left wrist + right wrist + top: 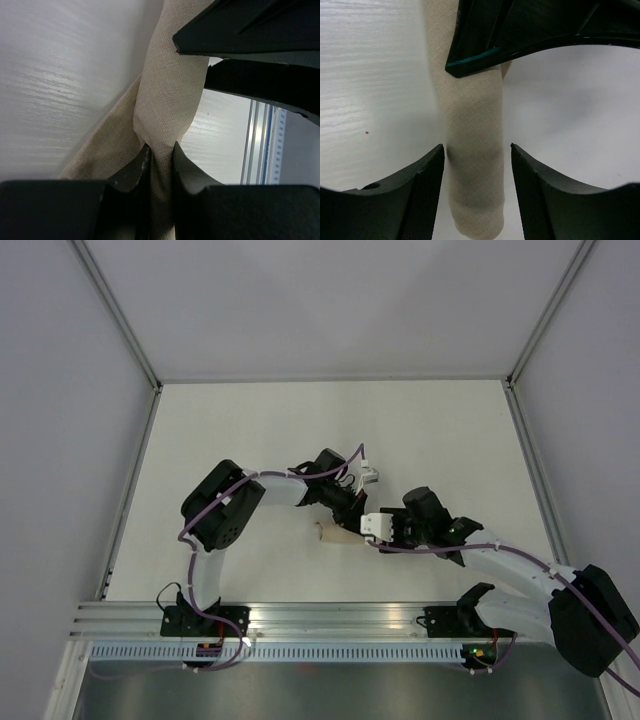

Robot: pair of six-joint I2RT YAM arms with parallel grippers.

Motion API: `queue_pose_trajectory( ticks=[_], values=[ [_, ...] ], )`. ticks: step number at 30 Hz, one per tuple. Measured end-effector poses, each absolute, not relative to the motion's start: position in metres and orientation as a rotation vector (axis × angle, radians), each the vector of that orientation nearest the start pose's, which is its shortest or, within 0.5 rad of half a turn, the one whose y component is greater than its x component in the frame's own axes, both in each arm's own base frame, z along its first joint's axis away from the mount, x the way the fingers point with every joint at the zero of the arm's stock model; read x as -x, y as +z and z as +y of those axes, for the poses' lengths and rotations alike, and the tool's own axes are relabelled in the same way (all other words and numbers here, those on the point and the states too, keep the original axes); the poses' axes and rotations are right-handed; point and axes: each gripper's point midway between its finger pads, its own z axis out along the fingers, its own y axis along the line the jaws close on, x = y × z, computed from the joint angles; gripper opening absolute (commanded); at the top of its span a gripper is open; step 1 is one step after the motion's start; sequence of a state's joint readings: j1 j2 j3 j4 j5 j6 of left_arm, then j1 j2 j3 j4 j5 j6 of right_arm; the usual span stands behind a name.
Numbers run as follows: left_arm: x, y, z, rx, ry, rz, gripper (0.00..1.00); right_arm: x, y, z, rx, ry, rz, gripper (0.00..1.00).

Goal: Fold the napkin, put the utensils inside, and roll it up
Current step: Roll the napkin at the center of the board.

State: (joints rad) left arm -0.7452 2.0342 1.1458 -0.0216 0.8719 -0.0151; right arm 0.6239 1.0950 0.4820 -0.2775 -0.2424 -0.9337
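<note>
The napkin (327, 532) is a tight beige roll lying on the white table between my two arms. In the left wrist view, my left gripper (161, 150) is shut on a pinch of the napkin (170, 90) near the middle of the roll. My right gripper (478, 145) is open, its fingers astride the napkin (472, 165) with a gap on the right side. In the top view the left gripper (350, 515) and the right gripper (368, 532) nearly meet over the roll. The utensils are out of view.
The right gripper's black fingers (250, 30) fill the top of the left wrist view. An aluminium rail (330, 618) runs along the near edge of the table. Grey walls with metal posts (120, 320) enclose the white table (300, 430).
</note>
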Motion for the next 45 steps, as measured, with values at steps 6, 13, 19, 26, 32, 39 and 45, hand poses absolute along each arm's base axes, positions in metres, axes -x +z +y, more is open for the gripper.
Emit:
queue_pose_trajectory(
  ticks=[6,13,19,26,32,39,45],
  values=[
    [-0.217,0.024,-0.382,-1.240,-1.482,2.228,0.12,-0.224,0.040,0.172,1.753,0.109,1.609,0.59],
    [-0.214,0.024,-0.381,-1.230,-1.528,2.273,0.15,-0.216,0.032,0.167,1.762,0.106,1.605,0.60],
    [-0.214,0.023,-0.381,-1.221,-1.576,2.301,0.25,-0.215,0.029,0.167,1.774,0.108,1.608,0.44],
    [-0.211,0.027,-0.378,-1.201,-1.614,2.323,0.57,-0.221,0.017,0.171,1.838,0.119,1.653,0.18],
    [-0.233,0.032,-0.368,-1.088,-1.517,2.355,0.61,-0.231,0.017,0.179,1.869,0.148,1.728,0.09],
    [-0.331,0.077,-0.305,-0.636,-1.137,2.312,0.62,-0.239,0.016,0.185,1.844,0.200,1.883,0.07],
    [-0.391,0.147,-0.244,-0.291,-0.907,2.156,0.61,-0.258,0.017,0.194,1.713,0.311,2.100,0.07]
  ],
)
